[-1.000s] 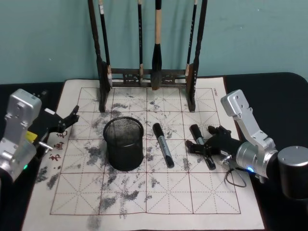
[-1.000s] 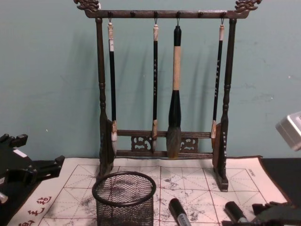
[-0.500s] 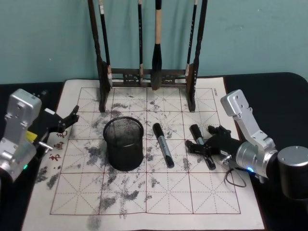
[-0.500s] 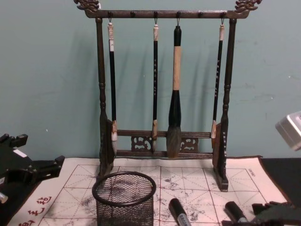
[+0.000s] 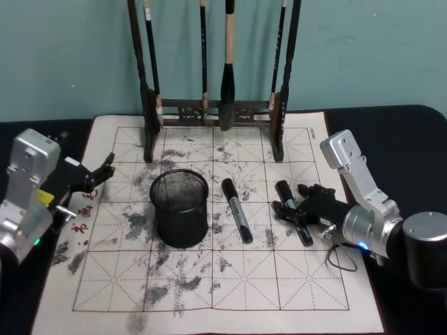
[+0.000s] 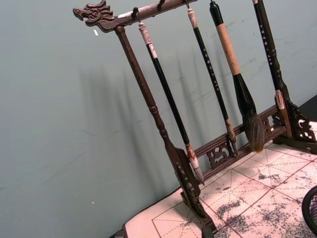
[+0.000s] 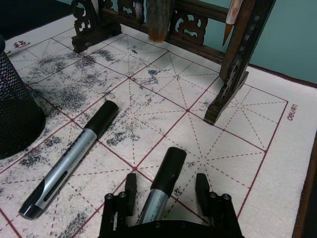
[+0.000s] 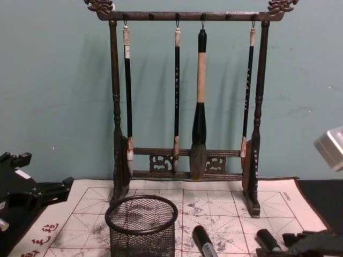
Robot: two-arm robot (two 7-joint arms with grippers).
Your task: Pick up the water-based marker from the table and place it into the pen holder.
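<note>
Head view: R pincer (image 5: 297, 211) sits low on the mat (image 5: 174, 293), spread astride the marker (image 5: 283, 188) and lined up w/ the barrel so a squeeze should catch it. Holder (image 5: 180, 223) is well to its left, past a 2nd marker (image 5: 237, 209). L pincer (image 5: 94, 178) is parked beyond the holder, spread, holding nothing. L wrist view: rack (image 6: 163, 139) w/ hung brushes, no legible print. R wrist view: fingers (image 7: 201, 186) flank the barrel w/ gaps, not pinching yet; barrel print unreadable; red "deli" logo on the mat border. Chest view: holder upright, mouth open, ready for drop-in.
</note>
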